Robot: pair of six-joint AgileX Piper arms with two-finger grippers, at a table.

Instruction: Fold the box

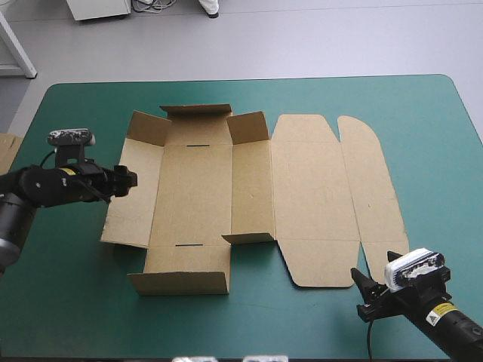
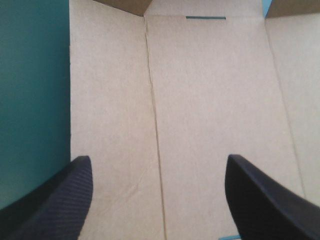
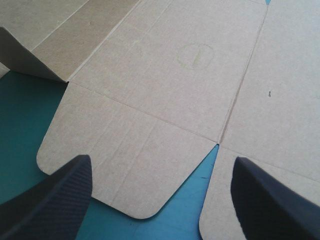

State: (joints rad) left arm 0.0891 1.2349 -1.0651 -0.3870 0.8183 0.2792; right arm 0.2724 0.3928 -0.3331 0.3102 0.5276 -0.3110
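A cut sheet of brown corrugated board, the box, lies unfolded across the middle of the table with its teal-green cover. At the box's left half several short flaps stand partly raised. These are the far wall flap, the near wall flap and small corner pieces beside them. The wide lid panels on the box's right half lie flat, and the outermost has rounded corners.

The left gripper is at the box's left edge. Its black curved fingers are spread wide apart with nothing between them, and it is above the board, not touching it. In its wrist view the box's left panel and a fold crease lie under and ahead of it, and a thin slot shows farther along the board.

The right gripper is just off the box's near right corner, over the cover. Its fingers are likewise wide apart and empty. Ahead of it a rounded flap of the box lies flat on the cover.

A strip of more brown board shows well apart from the box's left side, at the table's left edge.
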